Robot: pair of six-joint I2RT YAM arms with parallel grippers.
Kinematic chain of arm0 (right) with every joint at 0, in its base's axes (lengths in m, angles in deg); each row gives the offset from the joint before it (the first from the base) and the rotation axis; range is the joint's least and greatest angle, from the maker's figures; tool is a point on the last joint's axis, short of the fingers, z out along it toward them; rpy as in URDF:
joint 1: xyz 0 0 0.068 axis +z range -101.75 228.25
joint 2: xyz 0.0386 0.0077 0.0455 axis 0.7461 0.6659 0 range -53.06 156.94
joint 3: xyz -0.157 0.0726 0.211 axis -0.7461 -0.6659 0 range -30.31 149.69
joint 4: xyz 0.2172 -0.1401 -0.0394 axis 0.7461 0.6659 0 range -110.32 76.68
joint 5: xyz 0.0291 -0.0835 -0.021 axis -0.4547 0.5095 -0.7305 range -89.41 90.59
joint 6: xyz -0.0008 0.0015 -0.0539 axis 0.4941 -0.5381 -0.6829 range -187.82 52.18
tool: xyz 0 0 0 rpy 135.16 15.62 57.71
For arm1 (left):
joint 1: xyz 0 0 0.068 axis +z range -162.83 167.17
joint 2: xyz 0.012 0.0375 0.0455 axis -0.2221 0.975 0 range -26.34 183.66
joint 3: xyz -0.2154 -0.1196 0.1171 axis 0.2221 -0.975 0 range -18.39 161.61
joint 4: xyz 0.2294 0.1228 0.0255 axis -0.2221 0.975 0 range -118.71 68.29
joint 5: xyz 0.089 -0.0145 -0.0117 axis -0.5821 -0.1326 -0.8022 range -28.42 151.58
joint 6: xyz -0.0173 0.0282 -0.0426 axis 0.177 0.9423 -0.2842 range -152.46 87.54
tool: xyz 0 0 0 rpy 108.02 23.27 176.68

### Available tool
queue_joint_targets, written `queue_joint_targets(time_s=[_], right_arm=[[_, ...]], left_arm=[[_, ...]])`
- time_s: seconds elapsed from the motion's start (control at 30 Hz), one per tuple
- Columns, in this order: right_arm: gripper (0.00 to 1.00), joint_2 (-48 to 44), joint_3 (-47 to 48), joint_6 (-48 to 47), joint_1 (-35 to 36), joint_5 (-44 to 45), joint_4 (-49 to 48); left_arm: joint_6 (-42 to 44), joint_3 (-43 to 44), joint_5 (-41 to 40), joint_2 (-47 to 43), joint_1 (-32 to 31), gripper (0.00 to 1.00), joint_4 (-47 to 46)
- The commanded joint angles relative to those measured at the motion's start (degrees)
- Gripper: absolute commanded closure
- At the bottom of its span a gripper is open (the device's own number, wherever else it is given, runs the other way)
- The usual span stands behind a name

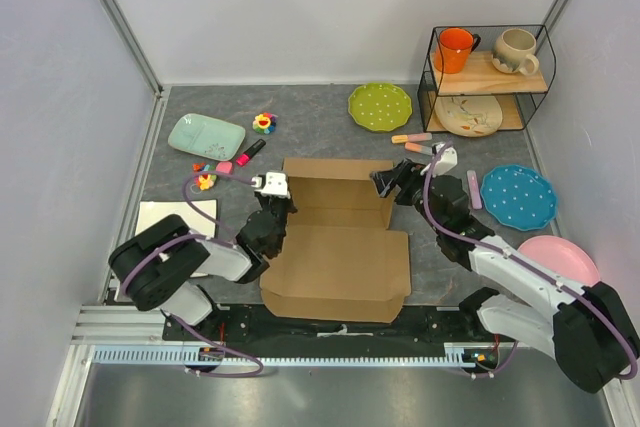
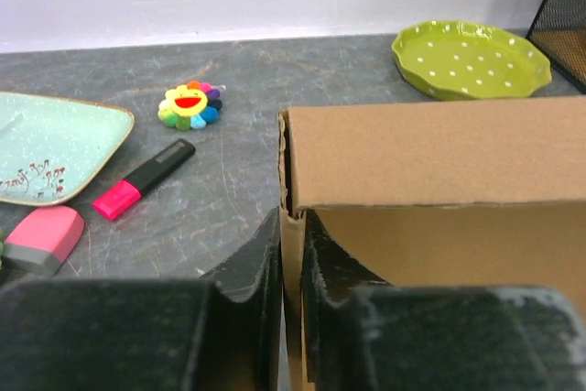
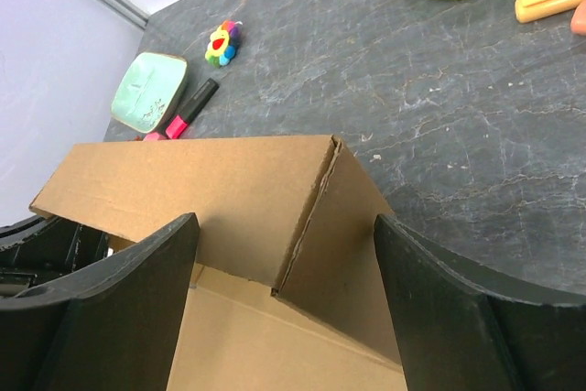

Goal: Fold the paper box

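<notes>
The brown cardboard paper box (image 1: 340,237) lies in the middle of the table, its far wall and side walls raised and its lid flap flat toward me. My left gripper (image 1: 274,205) is shut on the box's left side wall (image 2: 293,254), near the far left corner. My right gripper (image 1: 392,185) is open just above the far right corner (image 3: 316,208), one finger (image 3: 119,309) over the inside, the other (image 3: 458,309) over the right wall's outer edge, not touching it.
A mint tray (image 1: 206,134), flower toy (image 1: 264,123), pink marker (image 1: 248,154) and erasers lie at the far left. A green plate (image 1: 380,105), a wire shelf (image 1: 488,77) with cups, a blue plate (image 1: 518,197) and a pink plate (image 1: 560,257) stand right. A white board (image 1: 176,215) lies at the left.
</notes>
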Motion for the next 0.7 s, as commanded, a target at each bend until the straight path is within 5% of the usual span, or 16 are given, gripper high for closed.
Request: queue_joint_targets(time_s=[0.0,0.27,0.4,0.67], right_arm=[[0.16,-1.6,-4.1,-0.8,0.1,-1.7,-0.9],[0.15,-2.6,-6.0,-1.3,0.1,0.7,0.8],[0.13,-2.5,-4.9,-2.4,0.1,2.1,3.2],[0.13,-2.0,-3.1,-3.7,0.1,3.2,6.1]], left_arm=[[-4.4,-1.9,2.5,-7.5,-1.6,0.78,13.9],[-8.2,2.0,8.0,-24.2,-3.3,0.39,42.9],[-9.1,10.6,13.4,-30.4,-3.4,0.36,66.7],[-10.3,19.2,31.8,-43.8,-3.5,0.33,89.2]])
